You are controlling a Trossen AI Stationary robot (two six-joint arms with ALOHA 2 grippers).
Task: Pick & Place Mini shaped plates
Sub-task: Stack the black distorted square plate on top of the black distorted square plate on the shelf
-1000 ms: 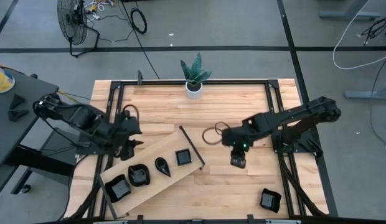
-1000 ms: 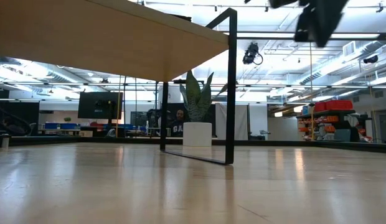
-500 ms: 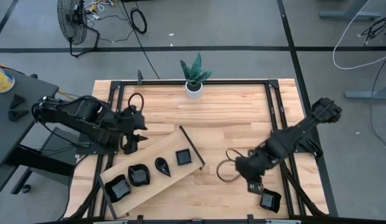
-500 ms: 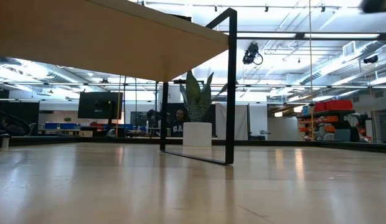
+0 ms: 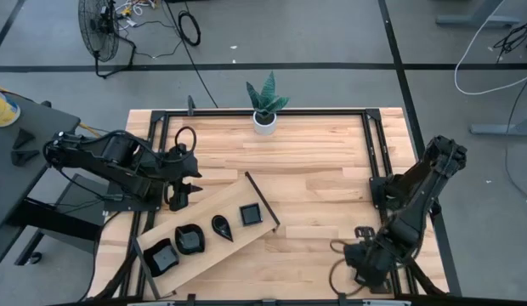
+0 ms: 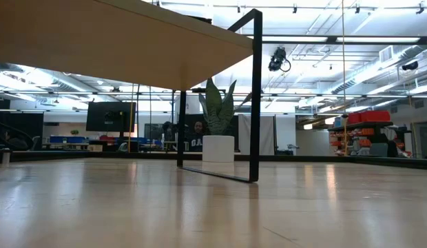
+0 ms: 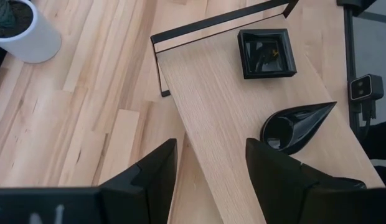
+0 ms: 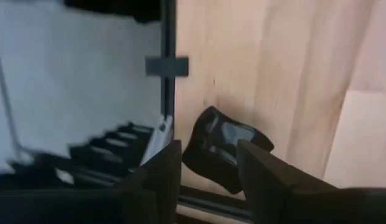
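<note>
At the table's five o'clock corner, the right gripper (image 8: 208,180) hovers over a wavy black plate (image 8: 225,146), fingers spread, grasping nothing. The left gripper (image 7: 210,163) waits at nine o'clock, fingers apart.

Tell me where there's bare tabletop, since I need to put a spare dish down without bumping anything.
The widest bare stretch lies between the white plant pot and the raised wooden board. The strip right of the board is free too. Crowded: the board, carrying four black plates, the left gripper by its far long side, and the near right corner, where the right gripper hovers over another plate.
</note>
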